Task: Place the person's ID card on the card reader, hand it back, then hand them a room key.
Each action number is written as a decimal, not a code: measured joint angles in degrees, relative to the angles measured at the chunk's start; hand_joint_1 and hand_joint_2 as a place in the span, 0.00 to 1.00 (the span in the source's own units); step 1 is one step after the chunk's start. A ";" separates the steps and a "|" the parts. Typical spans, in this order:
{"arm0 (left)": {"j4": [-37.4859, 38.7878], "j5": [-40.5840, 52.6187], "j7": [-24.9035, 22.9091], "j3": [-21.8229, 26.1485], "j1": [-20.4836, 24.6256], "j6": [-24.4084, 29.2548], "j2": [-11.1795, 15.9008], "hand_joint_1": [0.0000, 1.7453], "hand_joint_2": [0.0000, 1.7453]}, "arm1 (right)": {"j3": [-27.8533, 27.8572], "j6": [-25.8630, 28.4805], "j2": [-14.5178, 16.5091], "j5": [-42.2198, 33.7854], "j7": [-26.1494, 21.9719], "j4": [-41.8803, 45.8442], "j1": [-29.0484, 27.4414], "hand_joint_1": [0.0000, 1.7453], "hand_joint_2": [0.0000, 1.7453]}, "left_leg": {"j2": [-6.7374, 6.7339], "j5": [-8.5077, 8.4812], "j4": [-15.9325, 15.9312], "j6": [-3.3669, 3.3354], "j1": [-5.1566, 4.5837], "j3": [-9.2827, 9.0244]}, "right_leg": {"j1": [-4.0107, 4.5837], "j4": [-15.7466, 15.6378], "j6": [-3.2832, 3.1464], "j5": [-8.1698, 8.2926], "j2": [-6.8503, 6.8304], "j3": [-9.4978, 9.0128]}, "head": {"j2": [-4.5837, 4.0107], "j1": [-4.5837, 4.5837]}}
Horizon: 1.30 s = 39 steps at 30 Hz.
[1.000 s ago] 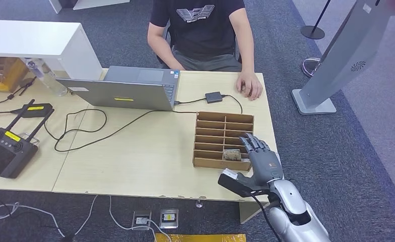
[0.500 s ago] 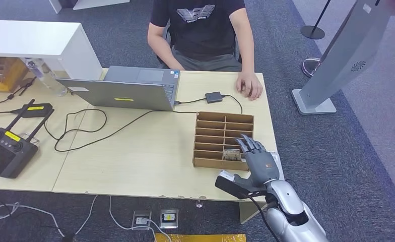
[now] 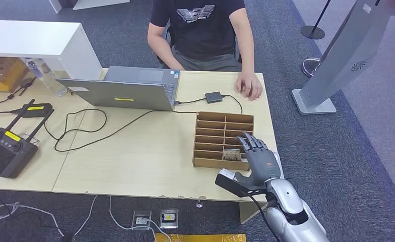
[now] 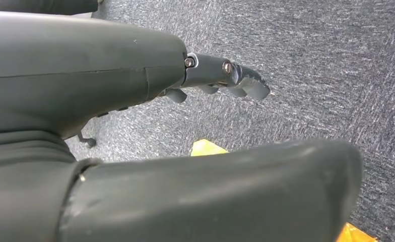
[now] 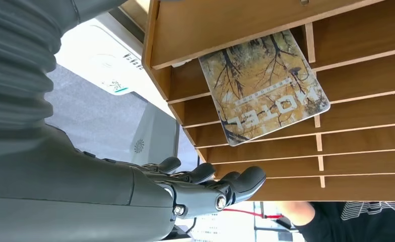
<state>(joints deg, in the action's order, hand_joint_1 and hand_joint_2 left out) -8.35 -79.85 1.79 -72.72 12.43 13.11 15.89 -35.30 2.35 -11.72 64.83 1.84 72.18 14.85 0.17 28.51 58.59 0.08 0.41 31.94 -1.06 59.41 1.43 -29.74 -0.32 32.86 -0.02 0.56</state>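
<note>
A wooden slotted organizer point(image 3: 210, 133) stands on the table's right side. One of its nearest slots holds a room key card point(image 3: 232, 155), printed with trees and the word HOTEL point(image 5: 263, 85). My right hand point(image 3: 258, 160) hovers over the organizer's near right corner, fingers point(image 5: 236, 182) stretched out and apart, holding nothing. The card lies just left of the fingers. A small black card reader point(image 3: 213, 97) sits past the organizer on a cable. The person's hand point(image 3: 251, 85) rests on the far table edge. My left hand point(image 4: 110, 65) hangs over grey carpet, fingers straight, holding nothing.
An open grey laptop point(image 3: 130, 91) stands at the far middle, with a black cable point(image 3: 84, 133) looping across the tabletop. A black remote controller point(image 3: 6, 151) lies at the left. A white flat item point(image 5: 105, 55) lies beside the organizer. A grey kiosk stand point(image 3: 336, 65) is right of the table.
My right hand moved slightly left, staying over the organizer's corner. The person's hand and the card have not moved.
</note>
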 joint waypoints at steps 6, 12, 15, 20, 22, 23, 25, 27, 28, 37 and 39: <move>0.02 -0.05 0.00 -0.48 0.02 -0.30 0.00 0.00 0.00 | 0.00 -0.89 0.00 0.01 -0.10 0.02 0.04 1.00 1.00 | 0.00 0.00 0.00 0.00 0.00 0.00 | 0.00 0.00 0.00 0.00 0.00 0.00 | 0.00 -0.01; 0.02 -0.13 0.01 -0.70 0.13 -0.32 0.00 0.00 0.00 | -0.03 -1.98 0.00 -0.10 -0.37 0.02 0.04 1.00 1.00 | 0.00 0.00 0.00 0.00 0.00 0.00 | 0.00 0.00 0.00 0.00 0.00 0.00 | 0.00 0.00; 0.02 -0.23 0.03 -0.93 0.20 -0.32 0.00 0.00 0.00 | -0.27 -2.70 0.00 -0.19 -0.80 0.02 0.07 1.00 1.00 | 0.00 0.00 0.00 0.00 0.00 0.00 | 0.00 0.00 0.00 0.00 0.00 0.00 | 0.00 0.00; 0.02 -0.42 0.08 -1.58 0.29 -0.34 0.00 0.00 0.00 | -0.81 -3.38 0.00 -0.41 -1.34 0.04 0.12 1.00 1.00 | 0.00 0.00 0.00 0.00 0.00 0.00 | 0.00 0.00 0.00 0.00 0.00 0.00 | 0.00 -0.01; 0.02 -0.48 0.09 -1.69 0.30 -0.36 0.00 0.00 0.00 | -0.84 -3.44 0.00 -0.48 -1.39 0.04 0.12 1.00 1.00 | 0.00 0.00 0.00 0.00 0.00 0.00 | 0.00 0.00 0.00 0.00 0.00 0.00 | 0.00 -0.01; 0.02 -0.49 0.09 -1.69 0.31 -0.36 0.00 0.00 0.00 | -0.85 -3.46 0.00 -0.49 -1.40 0.04 0.12 1.00 1.00 | 0.00 0.00 0.00 0.00 0.00 0.00 | 0.00 0.00 0.00 0.00 0.00 0.00 | 0.00 -0.01; 0.02 -0.49 0.10 -1.70 0.32 -0.37 0.00 0.00 0.00 | -0.85 -3.50 0.00 -0.51 -1.40 0.04 0.12 1.00 1.00 | 0.00 0.00 0.00 0.00 0.00 0.00 | 0.00 0.00 0.00 0.00 0.00 0.00 | 0.00 -0.01; 0.02 -0.49 0.11 -1.71 0.33 -0.37 0.00 0.00 0.00 | -0.85 -3.51 0.00 -0.51 -1.40 0.04 0.12 1.00 1.00 | 0.00 0.00 0.00 0.00 0.00 0.00 | 0.00 0.00 0.00 0.00 0.00 0.00 | 0.00 -0.01; 0.02 -0.49 0.11 -1.72 0.33 -0.37 0.00 0.00 0.00 | -0.85 -3.51 0.00 -0.51 -1.40 0.04 0.12 1.00 1.00 | 0.00 0.00 0.00 0.00 0.00 0.00 | 0.00 0.00 0.00 0.00 0.00 0.00 | 0.00 -0.01; 0.02 -1.10 0.11 -1.74 0.39 -0.15 -0.03 0.00 0.00 | -0.94 -4.12 0.00 -1.02 -1.77 0.40 0.13 1.00 1.00 | 0.00 0.00 0.00 0.00 0.00 0.00 | 0.00 0.00 0.00 0.00 0.01 0.00 | 0.00 0.00; 0.02 -1.36 0.11 -1.74 0.42 0.09 -0.10 0.00 0.00 | -1.07 -4.31 0.01 -1.07 -2.01 0.50 0.15 1.00 1.00 | 0.00 0.00 0.00 0.00 0.00 0.00 | 0.00 0.00 0.00 0.00 0.01 0.00 | 0.00 -0.01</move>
<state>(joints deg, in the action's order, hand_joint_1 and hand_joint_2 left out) -8.33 -81.21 1.90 -74.47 12.85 13.20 15.79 -36.36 -1.95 -11.71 63.76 -0.16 72.68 15.01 0.17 28.52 58.59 0.08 0.41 31.94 -1.06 59.41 1.43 -29.74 -0.31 32.86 -0.02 0.55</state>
